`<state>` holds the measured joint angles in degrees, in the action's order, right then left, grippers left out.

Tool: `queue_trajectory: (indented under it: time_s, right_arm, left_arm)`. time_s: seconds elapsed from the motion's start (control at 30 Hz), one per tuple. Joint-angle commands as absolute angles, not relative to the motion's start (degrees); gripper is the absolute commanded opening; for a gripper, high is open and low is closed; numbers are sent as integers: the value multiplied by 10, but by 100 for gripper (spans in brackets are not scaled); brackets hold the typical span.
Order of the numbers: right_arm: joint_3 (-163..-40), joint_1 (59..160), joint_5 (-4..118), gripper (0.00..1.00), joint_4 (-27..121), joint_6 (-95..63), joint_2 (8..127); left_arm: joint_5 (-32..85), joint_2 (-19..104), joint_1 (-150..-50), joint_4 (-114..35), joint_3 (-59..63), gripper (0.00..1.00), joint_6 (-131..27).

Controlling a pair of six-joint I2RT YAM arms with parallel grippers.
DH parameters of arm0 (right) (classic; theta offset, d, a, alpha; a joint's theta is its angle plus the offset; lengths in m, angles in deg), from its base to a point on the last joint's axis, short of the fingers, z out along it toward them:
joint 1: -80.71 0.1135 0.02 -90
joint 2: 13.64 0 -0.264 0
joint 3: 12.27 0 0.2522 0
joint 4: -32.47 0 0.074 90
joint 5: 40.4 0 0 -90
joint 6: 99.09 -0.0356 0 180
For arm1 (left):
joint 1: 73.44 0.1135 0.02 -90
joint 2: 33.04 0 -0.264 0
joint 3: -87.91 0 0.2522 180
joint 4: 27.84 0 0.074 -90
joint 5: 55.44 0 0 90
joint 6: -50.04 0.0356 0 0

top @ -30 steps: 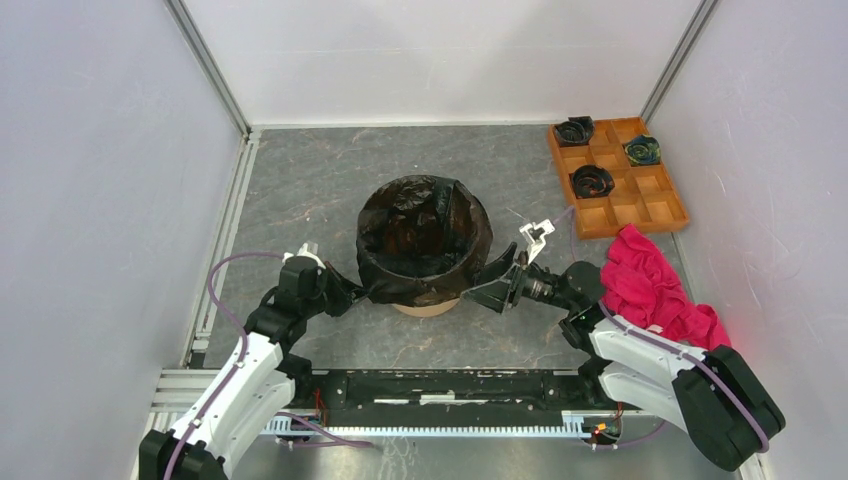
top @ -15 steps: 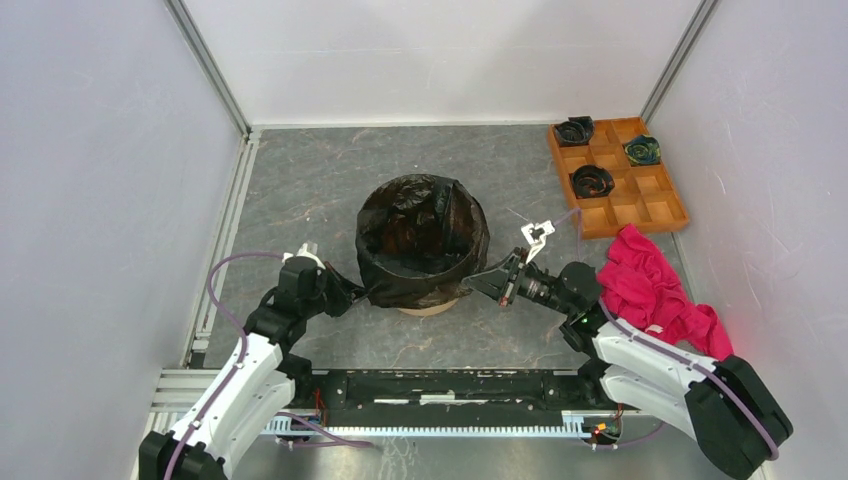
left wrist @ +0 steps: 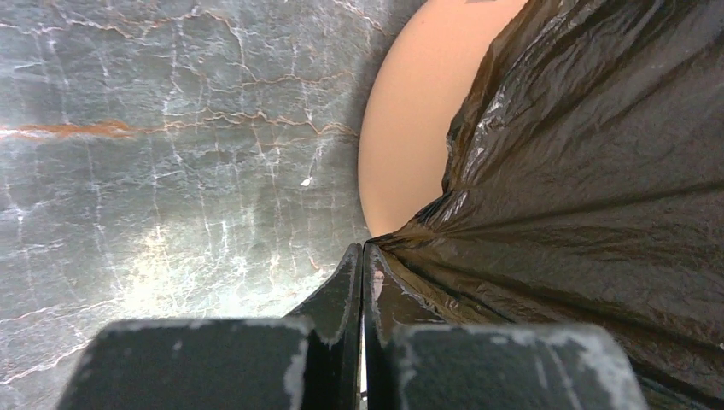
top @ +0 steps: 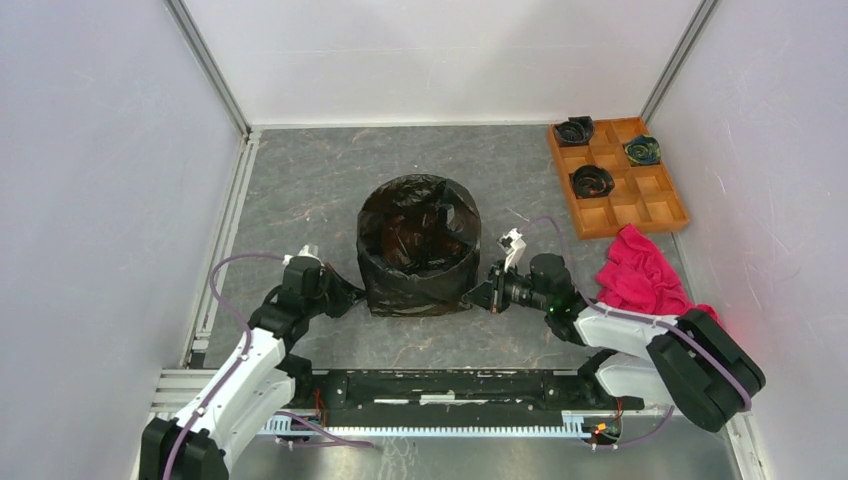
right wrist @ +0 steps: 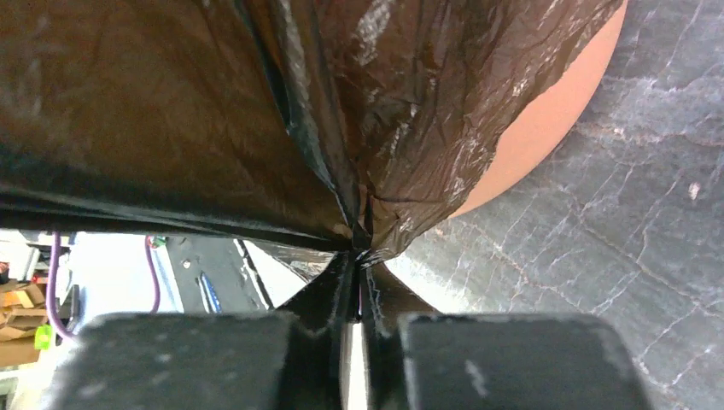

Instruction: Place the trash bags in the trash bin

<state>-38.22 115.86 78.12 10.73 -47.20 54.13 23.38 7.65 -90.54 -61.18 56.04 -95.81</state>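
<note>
The black trash bag lines the trash bin and hangs over its outside down to the table. From above the bin is covered by the bag. Its orange wall shows beside the film in the left wrist view, and the same orange wall shows in the right wrist view. My left gripper sits low at the bin's left side, shut on the bag's hem. My right gripper sits low at the right side, its fingers pinched on a gathered fold of bag film.
An orange-brown compartment tray with small black rolls stands at the back right. A pink-red cloth lies just behind my right arm. White walls close in both sides and the back. A metal rail runs along the near edge.
My right gripper went from open to shut on the bag's edge and moved down and in. The bag's skirt now covers the bin's base. The left gripper kept its grip.
</note>
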Motion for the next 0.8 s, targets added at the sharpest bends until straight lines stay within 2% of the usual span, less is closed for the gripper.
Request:
queue_trajectory:
  time_s: [0.0, 0.07, 0.27, 0.37, 0.47, 0.6, 0.67, 0.77]
  right_arm:
    - [-446, 1162, 759, 17, 159, -395, 565]
    - [-460, 1162, 742, 27, 219, -365, 556]
    - [-479, 1161, 645, 61, 393, -282, 478]
    - [-503, 1161, 600, 75, 459, -242, 462]
    - [-545, 1161, 556, 83, 529, -207, 465]
    - [-601, 1161, 501, 93, 591, -181, 479]
    - [-614, 1161, 481, 98, 596, -174, 481]
    - [-623, 1161, 475, 98, 577, -171, 491]
  left_arm:
    - [274, 82, -904, -611, 536, 2, -930]
    - [284, 81, -904, -633, 524, 4, -930]
    - [342, 22, -904, -702, 498, 21, -941]
    - [359, -13, -904, -721, 483, 35, -959]
    - [392, -43, -904, -755, 454, 58, -960]
    - [470, -73, -904, -820, 379, 80, -925]
    - [501, -82, -904, -848, 338, 86, -902]
    - [533, -97, -904, -858, 287, 92, -863]
